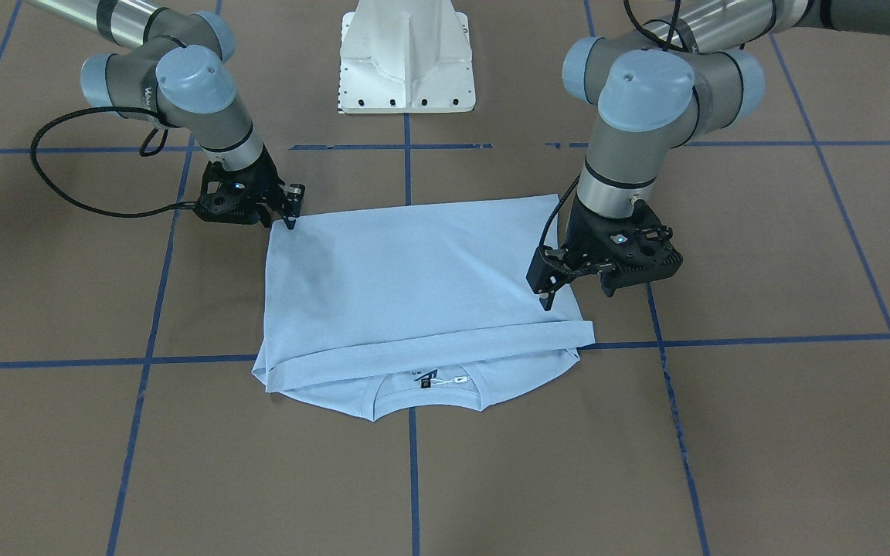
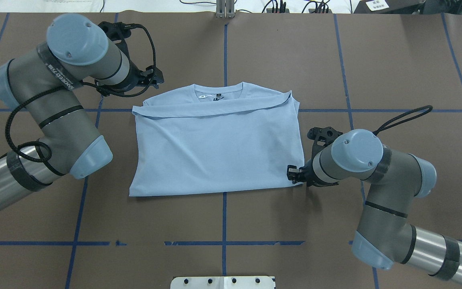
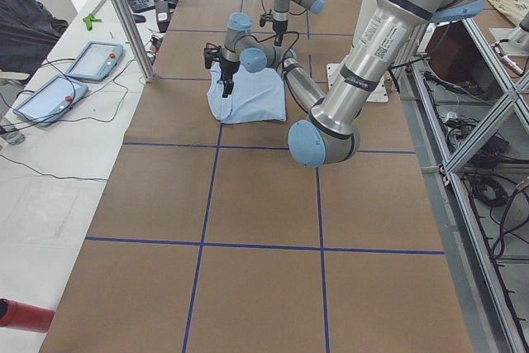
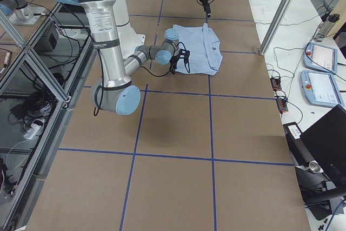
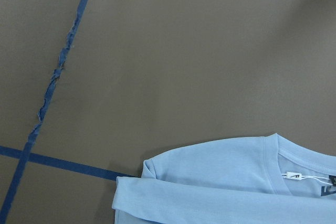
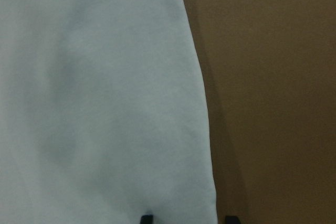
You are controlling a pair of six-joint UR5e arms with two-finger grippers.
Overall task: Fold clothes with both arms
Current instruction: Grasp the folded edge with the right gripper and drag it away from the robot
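- On the tabletop (image 2: 335, 60), between the two arms, lies a pale blue shirt (image 2: 215, 152), folded into a rough rectangle.
- Its lower part is turned up over the chest, and the hem edge lies just short of the collar (image 2: 219, 89).
- The collar is on the side away from the robot, and a black label (image 1: 423, 380) shows inside it.
- The right arm (image 2: 375, 168) reaches down to the shirt's near corner on its own side.
- The right fingers (image 1: 291, 218) are spread apart at the shirt's side edge. In the wrist view one tip is over the cloth and the other over bare tabletop.
- The left arm (image 2: 62, 100) is at the far corner on its side, by the folded hem.
- The left fingers (image 1: 545, 297) are raised above the cloth. In the front view they stand apart and hold nothing.
- Blue tape (image 2: 225, 48) marks the tabletop in squares, and one line runs under the shirt.
- A white base (image 1: 406, 54) stands behind the shirt on the robot's side.
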